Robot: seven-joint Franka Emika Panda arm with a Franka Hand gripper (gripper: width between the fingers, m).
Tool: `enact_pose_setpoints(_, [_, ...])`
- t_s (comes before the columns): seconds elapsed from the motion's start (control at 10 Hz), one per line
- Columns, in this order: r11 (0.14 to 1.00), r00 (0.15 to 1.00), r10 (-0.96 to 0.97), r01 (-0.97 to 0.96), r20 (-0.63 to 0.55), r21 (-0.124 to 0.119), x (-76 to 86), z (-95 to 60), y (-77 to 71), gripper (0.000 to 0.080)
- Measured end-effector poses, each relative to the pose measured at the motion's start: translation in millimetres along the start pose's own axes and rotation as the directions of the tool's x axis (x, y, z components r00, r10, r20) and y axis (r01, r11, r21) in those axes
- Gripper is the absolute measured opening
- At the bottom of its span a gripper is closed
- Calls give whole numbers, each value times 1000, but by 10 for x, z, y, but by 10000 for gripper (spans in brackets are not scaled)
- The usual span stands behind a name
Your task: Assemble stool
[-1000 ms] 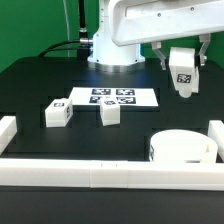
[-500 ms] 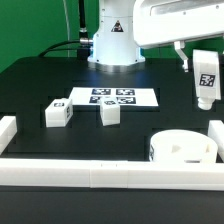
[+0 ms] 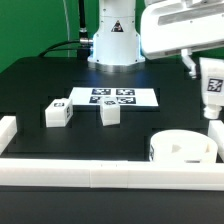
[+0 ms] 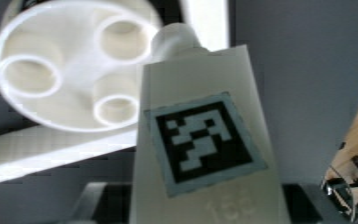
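Aloft, gripper (image 3: pixel 208 68) clamps leg (image 3: pixel 212 90) above seat (image 3: pixel 183 148), near exterior view's right edge.

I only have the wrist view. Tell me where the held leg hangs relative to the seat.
Observer: The held leg hangs in the air, clear of the seat, over its right part in the exterior view.
Operator: Report any loose legs.
Observer: Two: one loose leg and a second leg, both lying by the marker board.
Operator: Place the seat.
Observer: It sits just behind the front rail.
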State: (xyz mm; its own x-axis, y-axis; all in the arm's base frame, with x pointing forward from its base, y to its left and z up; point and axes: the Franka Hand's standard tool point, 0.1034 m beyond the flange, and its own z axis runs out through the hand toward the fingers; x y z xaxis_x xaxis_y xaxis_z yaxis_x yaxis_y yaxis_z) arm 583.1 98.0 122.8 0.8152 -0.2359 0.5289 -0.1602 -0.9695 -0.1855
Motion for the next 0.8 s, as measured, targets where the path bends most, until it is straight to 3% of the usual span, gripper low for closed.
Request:
enact_pose_setpoints(0.2, [1000, 1000, 4, -4, 5, -27, 19, 102, 254, 328])
enact_pose_setpoints(0.5, [1000, 1000, 0, 1, 8, -24, 4, 103, 222, 328])
enact_pose_setpoints(0.7, [1000, 1000, -1, 1, -4, -28, 88, 134, 363, 328])
enact_pose_setpoints(0.8, [1000, 1000, 19, -19, -9, -17, 149, 162, 363, 328])
